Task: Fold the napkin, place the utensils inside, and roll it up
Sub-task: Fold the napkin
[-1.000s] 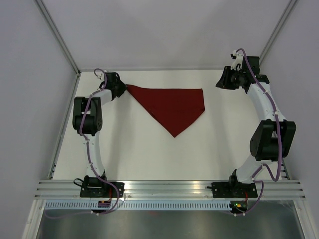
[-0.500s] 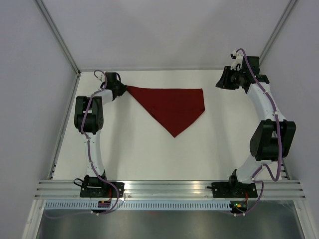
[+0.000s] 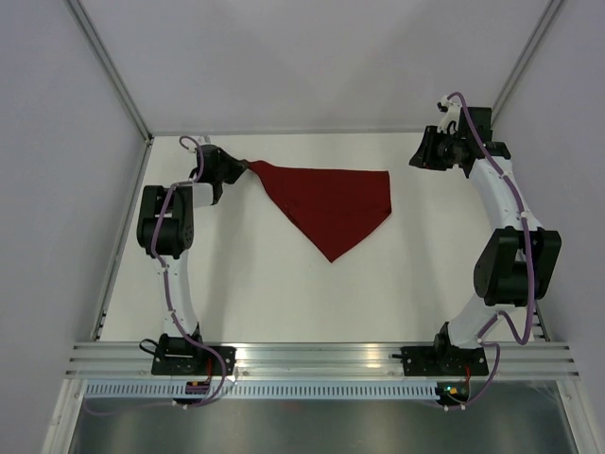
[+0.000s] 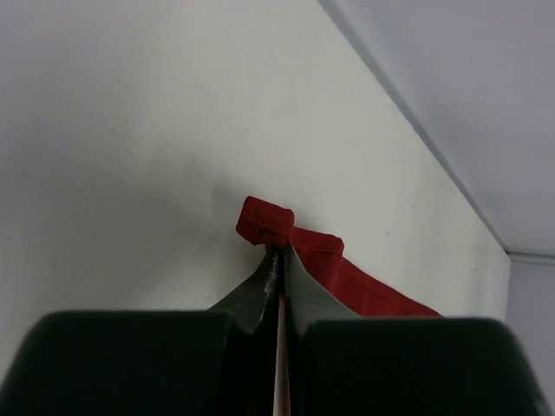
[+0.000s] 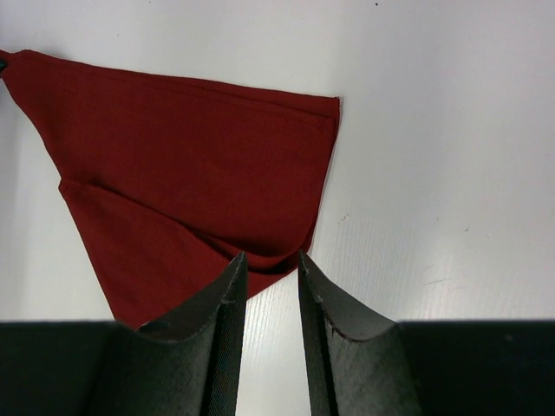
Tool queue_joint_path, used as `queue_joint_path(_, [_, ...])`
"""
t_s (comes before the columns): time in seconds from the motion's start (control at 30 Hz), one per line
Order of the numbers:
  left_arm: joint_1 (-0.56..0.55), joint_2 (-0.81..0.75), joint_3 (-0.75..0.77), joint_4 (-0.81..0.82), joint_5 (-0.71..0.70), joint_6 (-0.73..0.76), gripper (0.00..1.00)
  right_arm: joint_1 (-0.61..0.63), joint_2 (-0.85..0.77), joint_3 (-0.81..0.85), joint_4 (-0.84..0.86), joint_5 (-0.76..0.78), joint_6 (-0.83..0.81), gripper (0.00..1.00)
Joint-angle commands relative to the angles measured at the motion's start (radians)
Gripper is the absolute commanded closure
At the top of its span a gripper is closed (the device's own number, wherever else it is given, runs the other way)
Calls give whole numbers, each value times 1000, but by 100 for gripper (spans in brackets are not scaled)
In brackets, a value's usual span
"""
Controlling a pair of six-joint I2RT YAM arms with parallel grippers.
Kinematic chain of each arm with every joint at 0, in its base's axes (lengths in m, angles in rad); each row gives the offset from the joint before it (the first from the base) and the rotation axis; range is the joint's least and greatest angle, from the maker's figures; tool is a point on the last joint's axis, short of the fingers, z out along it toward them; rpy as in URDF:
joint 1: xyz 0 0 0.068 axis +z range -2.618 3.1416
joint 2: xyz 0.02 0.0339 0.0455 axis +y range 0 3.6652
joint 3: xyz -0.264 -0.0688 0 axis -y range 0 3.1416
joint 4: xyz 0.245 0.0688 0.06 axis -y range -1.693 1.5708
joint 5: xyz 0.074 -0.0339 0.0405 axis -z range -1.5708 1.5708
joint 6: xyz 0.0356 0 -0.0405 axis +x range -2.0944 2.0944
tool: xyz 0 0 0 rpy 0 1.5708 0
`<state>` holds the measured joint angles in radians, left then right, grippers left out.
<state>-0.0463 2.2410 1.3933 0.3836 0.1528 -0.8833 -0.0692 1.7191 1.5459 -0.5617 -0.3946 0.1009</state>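
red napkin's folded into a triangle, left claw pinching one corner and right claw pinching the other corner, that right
One thing is wrong: the right claw is open and holds nothing; the top view shows it beside the napkin, not touching it. The triangle fold and the left claw pinching one corner are right.

No lettering, label, brand mark, number or sign can be read in any of the three views, neither on the maroon napkin (image 3: pixel 331 203) nor on the white table (image 3: pixel 284 293) beneath it.
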Motion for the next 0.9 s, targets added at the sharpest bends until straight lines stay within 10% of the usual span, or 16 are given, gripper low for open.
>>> queue_joint_path(0.0, [-7,-119,-45,236,138,66,95,3,-7,16,-1,7,-3,64])
queue_joint_path(0.37, [-64,-165,-154,549,493,109,97,3,-9,20,-3,7,2,64])
queue_joint_path(0.87, [-222,-208,-140,385,847,363,98,12,-13,20,-9,5,2,65])
